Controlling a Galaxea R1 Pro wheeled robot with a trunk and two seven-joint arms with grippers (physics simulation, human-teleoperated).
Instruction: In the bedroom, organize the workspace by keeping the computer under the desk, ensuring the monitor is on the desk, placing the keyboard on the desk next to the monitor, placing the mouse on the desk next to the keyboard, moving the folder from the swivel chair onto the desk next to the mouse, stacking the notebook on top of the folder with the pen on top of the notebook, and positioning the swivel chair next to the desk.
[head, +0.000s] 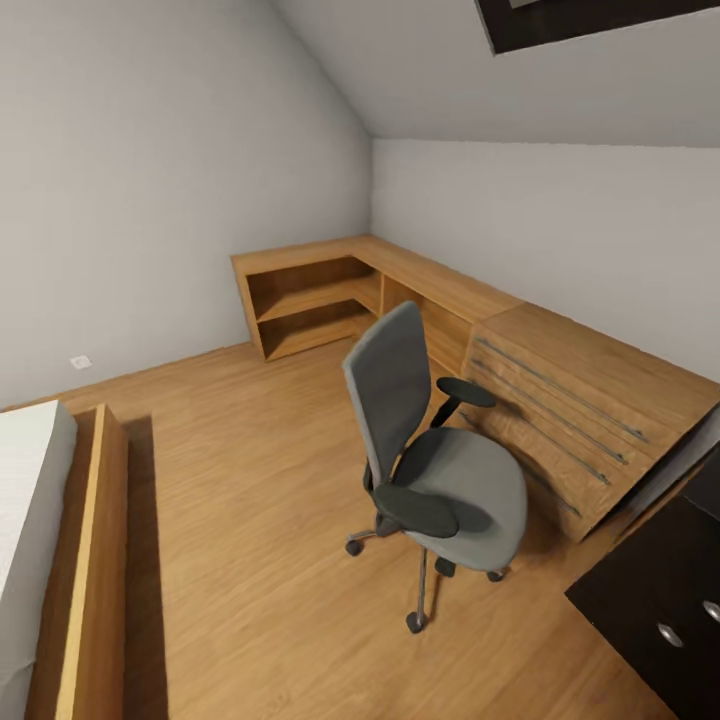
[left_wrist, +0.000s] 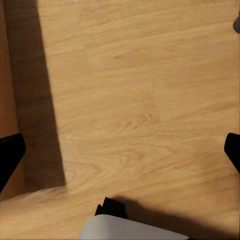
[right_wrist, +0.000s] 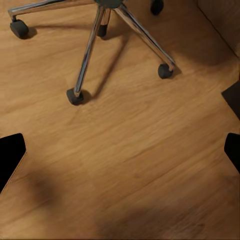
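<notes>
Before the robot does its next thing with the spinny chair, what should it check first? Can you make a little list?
1. Swivel chair found: ok, it stands on the wooden floor, seen from the head view.
2. Blue folder on the chair seat: not ok, the seat looks bare.
3. Chair next to the desk: cannot tell from these views.
4. Left gripper free: ok, fingers wide apart, nothing between them.
5. Right gripper free: ok, open over the floor near the chair's chrome base.
6. Path to the chair: ok, bare floor in front of it.
</notes>
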